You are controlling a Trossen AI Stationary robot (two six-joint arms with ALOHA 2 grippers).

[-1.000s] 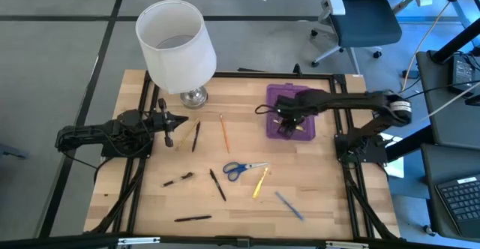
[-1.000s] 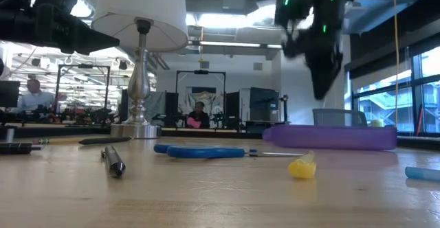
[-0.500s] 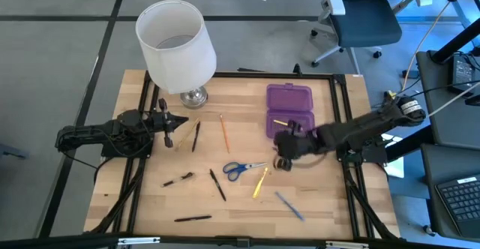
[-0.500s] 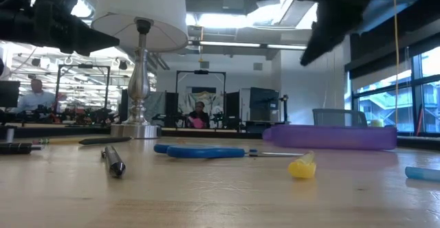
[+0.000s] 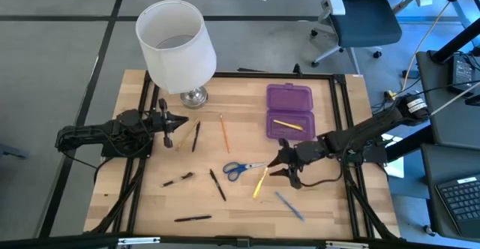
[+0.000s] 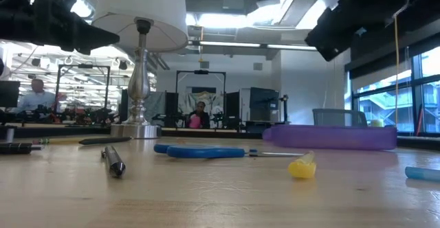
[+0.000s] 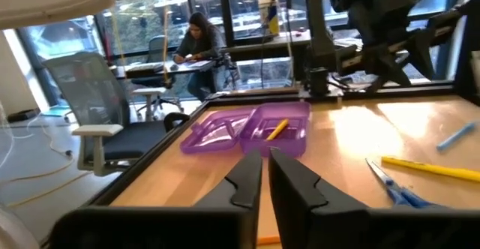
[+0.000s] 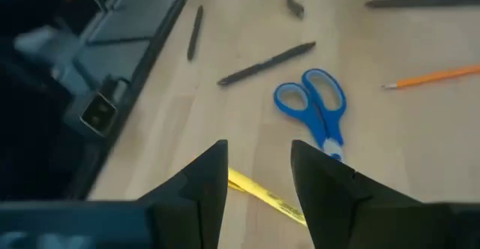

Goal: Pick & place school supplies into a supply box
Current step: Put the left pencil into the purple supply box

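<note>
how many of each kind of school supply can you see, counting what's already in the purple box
black pens: 4
blue pen: 1
scissors: 1
pencils: 3, one orange, one yellow on the table, one yellow in the supply box
total: 9
A pale thin stick beside the uppermost black pen is too faint to sort, so it is not counted.

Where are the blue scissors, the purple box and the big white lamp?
scissors [image 5: 234,170]: high view, on the blue handles.
purple box [image 5: 289,97]: high view, on the open lid.
lamp [image 5: 175,45]: high view, on the white shade.
</note>
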